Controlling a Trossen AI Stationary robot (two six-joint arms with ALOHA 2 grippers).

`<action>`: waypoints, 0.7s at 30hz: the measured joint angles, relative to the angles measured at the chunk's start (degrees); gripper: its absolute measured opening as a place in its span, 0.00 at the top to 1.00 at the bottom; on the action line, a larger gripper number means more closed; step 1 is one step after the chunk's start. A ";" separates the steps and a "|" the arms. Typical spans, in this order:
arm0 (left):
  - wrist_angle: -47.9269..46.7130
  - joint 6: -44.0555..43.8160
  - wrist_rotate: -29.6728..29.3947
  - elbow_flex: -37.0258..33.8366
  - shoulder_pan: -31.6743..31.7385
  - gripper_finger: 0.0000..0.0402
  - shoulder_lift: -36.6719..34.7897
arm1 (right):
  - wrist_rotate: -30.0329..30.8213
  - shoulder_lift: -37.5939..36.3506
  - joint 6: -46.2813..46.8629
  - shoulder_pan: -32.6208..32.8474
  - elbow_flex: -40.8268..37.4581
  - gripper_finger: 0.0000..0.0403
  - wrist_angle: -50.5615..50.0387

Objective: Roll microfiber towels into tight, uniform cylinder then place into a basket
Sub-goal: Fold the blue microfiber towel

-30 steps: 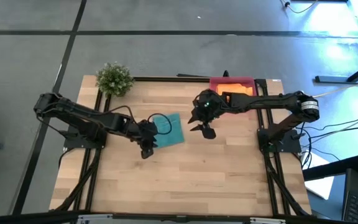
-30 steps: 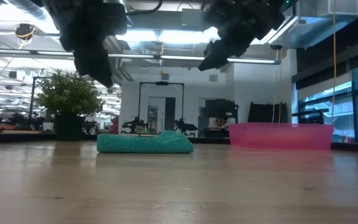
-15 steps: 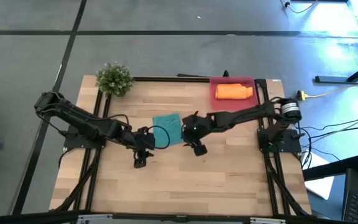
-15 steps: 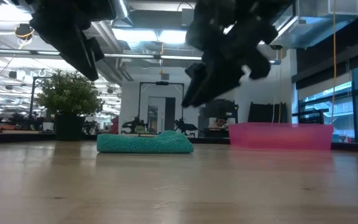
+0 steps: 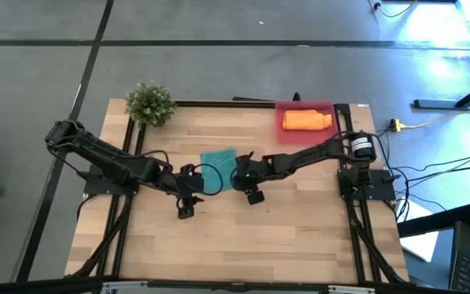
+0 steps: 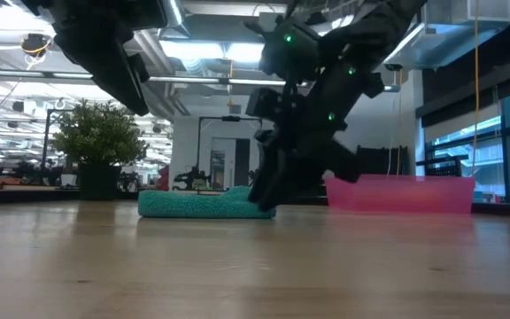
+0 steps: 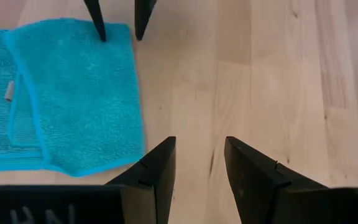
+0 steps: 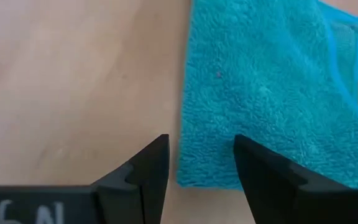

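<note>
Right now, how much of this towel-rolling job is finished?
About half. Done: the orange towel lies rolled in the pink basket. In hand: the teal towel lies folded, not rolled, on the table; the right tool hangs open at one of its corners, and the left tool, open, hovers beside the opposite side. Left: rolling the teal towel and putting it in the basket.

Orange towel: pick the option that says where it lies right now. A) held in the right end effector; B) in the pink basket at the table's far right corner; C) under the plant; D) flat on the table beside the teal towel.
B: the high view shows the orange towel rolled up and lying inside the pink basket, away from the teal towel at mid-table.
</note>
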 joint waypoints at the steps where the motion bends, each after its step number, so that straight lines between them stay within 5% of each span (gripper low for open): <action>1: 0.15 -0.03 -0.25 0.00 0.00 0.68 0.00 | 0.69 0.52 -0.03 0.00 0.00 0.55 0.39; 12: 0.10 -0.44 -1.46 0.00 0.00 0.68 0.00 | 2.06 2.34 0.11 0.03 0.13 0.59 0.55; 21: 0.06 -3.34 -4.29 0.00 -0.02 0.68 0.00 | 3.14 2.58 0.74 0.13 0.13 0.90 0.68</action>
